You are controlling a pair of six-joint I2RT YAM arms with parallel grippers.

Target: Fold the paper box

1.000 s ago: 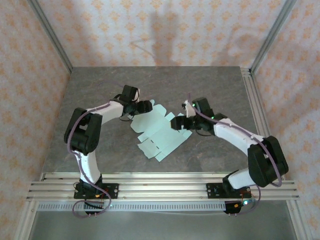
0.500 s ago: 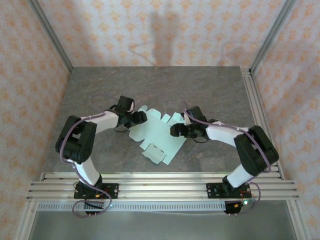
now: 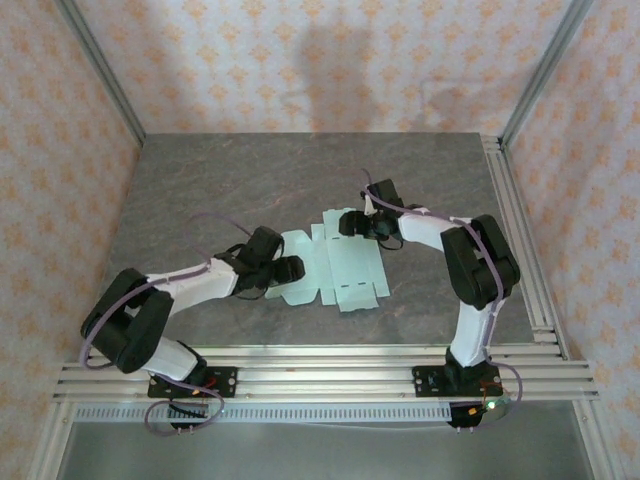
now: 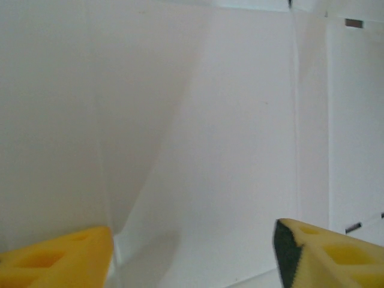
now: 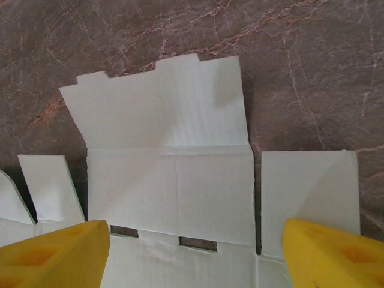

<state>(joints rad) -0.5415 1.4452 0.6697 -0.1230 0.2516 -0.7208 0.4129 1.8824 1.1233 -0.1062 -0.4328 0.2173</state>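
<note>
The paper box (image 3: 350,268) is a flat pale mint die-cut sheet with flaps and slots, lying on the table's middle. My left gripper (image 3: 292,268) is low at the sheet's left edge. In the left wrist view its yellow fingertips (image 4: 57,258) stand wide apart and open, with the card (image 4: 210,120) close behind them. My right gripper (image 3: 347,222) hovers at the sheet's far edge. It is open in the right wrist view, its jaws (image 5: 195,255) spread over the flat panels (image 5: 174,192) and two slots, holding nothing.
The sheet rests on a grey marbled table (image 3: 200,180) walled by patterned panels. Aluminium rails (image 3: 320,365) run along the near edge, and a rail (image 3: 515,220) runs down the right side. Bare tabletop lies at the back and the left.
The sheet has turned and shifted right, now lying squarer to the table. My left arm swung nearer and lower, its jaws widening. My right gripper moved back to the sheet's far edge.
</note>
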